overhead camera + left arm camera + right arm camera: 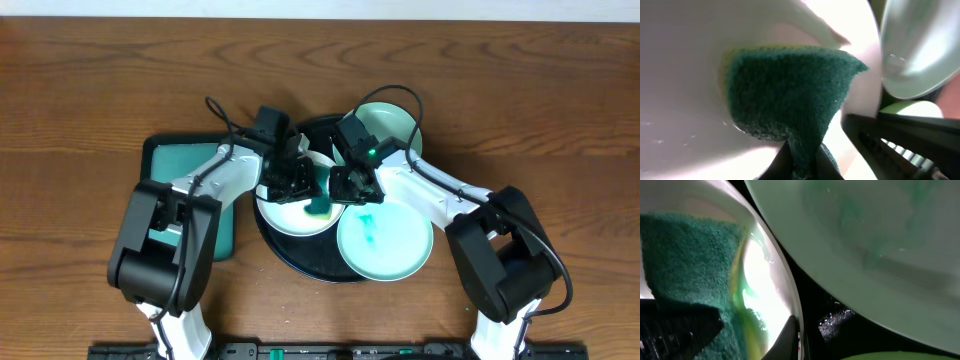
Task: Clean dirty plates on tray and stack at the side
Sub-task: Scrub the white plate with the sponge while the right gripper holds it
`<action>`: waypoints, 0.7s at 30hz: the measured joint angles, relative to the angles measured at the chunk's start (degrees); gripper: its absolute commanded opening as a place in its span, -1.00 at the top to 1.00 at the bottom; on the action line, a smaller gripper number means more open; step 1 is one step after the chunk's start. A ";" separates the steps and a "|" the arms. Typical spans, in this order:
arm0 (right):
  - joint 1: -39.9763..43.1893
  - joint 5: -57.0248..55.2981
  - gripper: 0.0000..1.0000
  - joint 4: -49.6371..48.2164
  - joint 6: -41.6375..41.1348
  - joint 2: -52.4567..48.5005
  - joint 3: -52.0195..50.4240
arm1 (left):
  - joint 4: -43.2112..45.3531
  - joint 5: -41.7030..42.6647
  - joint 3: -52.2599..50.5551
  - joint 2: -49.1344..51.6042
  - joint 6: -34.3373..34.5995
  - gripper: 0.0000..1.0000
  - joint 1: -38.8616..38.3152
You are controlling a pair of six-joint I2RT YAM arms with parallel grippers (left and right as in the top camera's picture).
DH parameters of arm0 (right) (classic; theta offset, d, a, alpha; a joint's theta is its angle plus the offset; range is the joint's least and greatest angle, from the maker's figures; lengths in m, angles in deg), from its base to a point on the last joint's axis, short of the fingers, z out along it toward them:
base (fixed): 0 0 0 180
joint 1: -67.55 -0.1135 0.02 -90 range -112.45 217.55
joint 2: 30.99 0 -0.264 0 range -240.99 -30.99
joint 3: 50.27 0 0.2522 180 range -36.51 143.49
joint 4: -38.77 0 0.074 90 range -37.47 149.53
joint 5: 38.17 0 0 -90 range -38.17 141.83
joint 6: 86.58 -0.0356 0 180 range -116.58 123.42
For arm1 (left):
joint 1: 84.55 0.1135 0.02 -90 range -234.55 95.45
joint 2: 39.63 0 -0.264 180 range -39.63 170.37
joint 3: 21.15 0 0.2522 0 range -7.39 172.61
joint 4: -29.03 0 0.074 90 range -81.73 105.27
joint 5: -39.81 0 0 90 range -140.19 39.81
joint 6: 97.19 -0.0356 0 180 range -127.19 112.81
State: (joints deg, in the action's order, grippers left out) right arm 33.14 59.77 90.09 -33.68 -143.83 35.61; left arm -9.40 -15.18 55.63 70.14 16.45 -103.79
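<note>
**Q:** So where is each claw, and what does it hold?

**A:** Seen from overhead, the left gripper [292, 180] sits over the white plate [290, 218], which is on the left half of the round black tray [300, 262]. Its wrist view shows the jaws pinched narrow on a dark green sponge [790, 95]. The sponge fans out from the fingertips, flat against the plate's white inside.

**Q:** And the other arm?

**A:** The right gripper [350, 183] is at the same plate's right rim. One finger lies against the rim's outer edge, but I cannot tell whether it grips.

**Q:** Which way does the work lie?

**A:** Straight ahead of the left claw, touching the sponge. The plate is round, so it has no long axis. The left arm is nearer. A smeared mint plate [385, 240] lies at the tray's front right, beside the white one. Another mint plate [390, 122] sits at the back right.
</note>
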 measured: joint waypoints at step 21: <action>-0.11 1.84 0.97 1.77 0.00 0.00 0.31 | -17.66 -35.95 4.44 -2.32 4.59 0.86 -1.55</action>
State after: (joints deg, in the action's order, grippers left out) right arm 33.03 61.61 91.86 -33.68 -143.83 35.92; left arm -27.06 -51.14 60.07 67.83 21.04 -105.34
